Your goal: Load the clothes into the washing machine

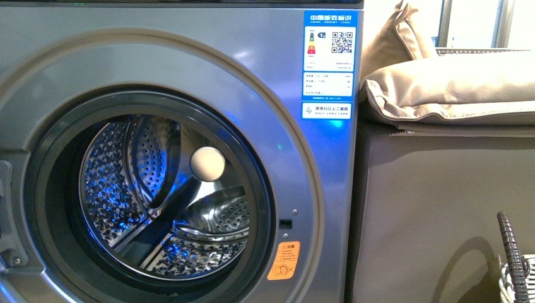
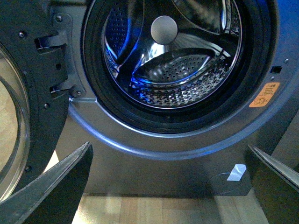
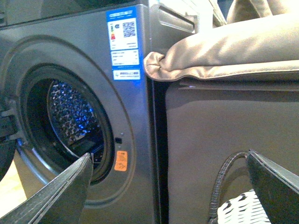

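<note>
Left tool (image 2: 168,145): fingers spread wide with nothing between them, facing the lower front of the machine.
Right tool (image 3: 169,153): fingers spread wide, holding nothing, facing the seam between machine and cabinet.
Washing machine (image 1: 189,50): silver-grey, fills the 9 o'clock side of the front view, porthole uncovered.
Cabinet (image 1: 429,202): beige-grey, just beside the machine at 3 o'clock.
Cushions (image 1: 454,88): beige, lying on the cabinet at 1 to 2 o'clock.
Door (image 2: 23,93): swung open, hinged at 9 o'clock of the porthole.
Drum (image 1: 158,196): perforated steel, lit blue.
Energy label (image 1: 329,57): blue-white, at 1 o'clock of the porthole.
Basket (image 1: 516,287): woven, dark handle, at 4 o'clock before the cabinet.
Orange sticker (image 1: 283,261): at 4 o'clock of the porthole rim.
</note>
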`<state>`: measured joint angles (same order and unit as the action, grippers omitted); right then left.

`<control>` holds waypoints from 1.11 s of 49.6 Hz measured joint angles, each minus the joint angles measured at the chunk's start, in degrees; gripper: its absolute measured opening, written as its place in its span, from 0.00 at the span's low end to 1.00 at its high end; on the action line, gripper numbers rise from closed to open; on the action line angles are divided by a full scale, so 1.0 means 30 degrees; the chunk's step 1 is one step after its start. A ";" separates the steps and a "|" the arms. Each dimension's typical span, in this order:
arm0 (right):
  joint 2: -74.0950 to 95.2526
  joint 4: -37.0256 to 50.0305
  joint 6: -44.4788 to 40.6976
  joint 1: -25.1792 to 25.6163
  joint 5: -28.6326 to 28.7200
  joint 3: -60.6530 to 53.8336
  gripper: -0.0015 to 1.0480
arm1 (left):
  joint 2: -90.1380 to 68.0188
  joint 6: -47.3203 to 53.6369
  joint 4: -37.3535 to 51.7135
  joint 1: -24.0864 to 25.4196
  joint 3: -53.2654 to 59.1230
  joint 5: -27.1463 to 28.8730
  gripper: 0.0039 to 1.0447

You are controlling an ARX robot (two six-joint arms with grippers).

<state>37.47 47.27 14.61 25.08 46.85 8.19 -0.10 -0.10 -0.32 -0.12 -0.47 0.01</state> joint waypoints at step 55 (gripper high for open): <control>2.7059 -1.3027 -0.8990 0.5603 -0.7482 1.4353 0.93 | 0.0000 0.0000 0.0000 0.0000 0.0000 0.0000 0.94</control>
<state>118.65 8.19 -12.36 41.89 24.40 51.24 -0.10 -0.10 -0.32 -0.12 -0.47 0.01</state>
